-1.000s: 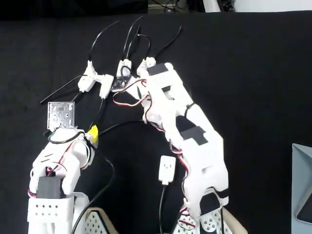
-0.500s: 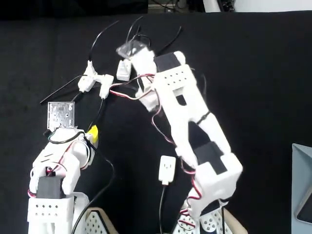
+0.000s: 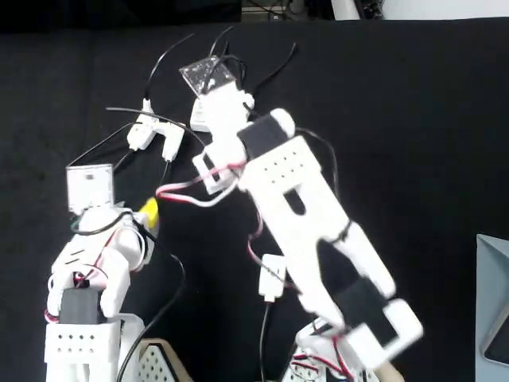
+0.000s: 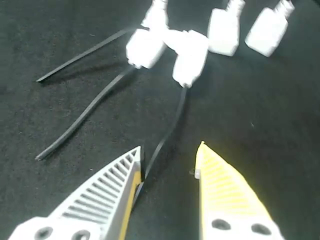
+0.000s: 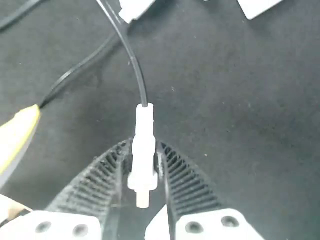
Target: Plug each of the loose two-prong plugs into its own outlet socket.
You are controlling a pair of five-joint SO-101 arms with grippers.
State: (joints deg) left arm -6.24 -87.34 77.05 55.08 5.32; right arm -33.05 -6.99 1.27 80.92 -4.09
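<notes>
Right wrist view: right gripper (image 5: 143, 147) pinches white plug (image 5: 142, 131). Left wrist view: left gripper (image 4: 169, 149) spread wide, black cord (image 4: 170, 126) between fingers.

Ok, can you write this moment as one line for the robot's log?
right hand: shut on small white plug with black cord | left hand: open, empty | plug: not in socket

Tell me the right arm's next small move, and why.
Probably carry the plug toward a free outlet socket and line it up there. The right gripper is shut on the white plug, with its black cord trailing away, so the grasp looks done. One outlet socket lies on the table beside that arm.
</notes>
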